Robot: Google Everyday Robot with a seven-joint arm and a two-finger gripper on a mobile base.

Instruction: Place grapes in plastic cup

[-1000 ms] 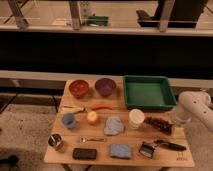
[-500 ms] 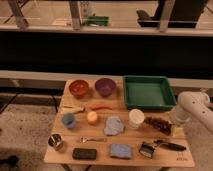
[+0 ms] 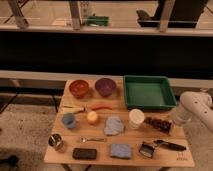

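Observation:
The grapes (image 3: 157,123), a dark reddish-purple bunch, lie on the wooden table (image 3: 100,145) at the right, just right of the pale plastic cup (image 3: 136,118), which stands upright. My white arm (image 3: 196,107) comes in from the right edge. My gripper (image 3: 173,121) is at its lower end, close to the right end of the grapes; I cannot tell whether it touches them.
A green tray (image 3: 148,92) sits at the back right, with a purple bowl (image 3: 105,86) and an orange bowl (image 3: 79,87) to its left. A red chilli (image 3: 101,106), a blue cup (image 3: 69,120), an orange fruit (image 3: 92,117), a blue cloth (image 3: 114,125), a metal can (image 3: 56,142) and a sponge (image 3: 120,150) fill the rest.

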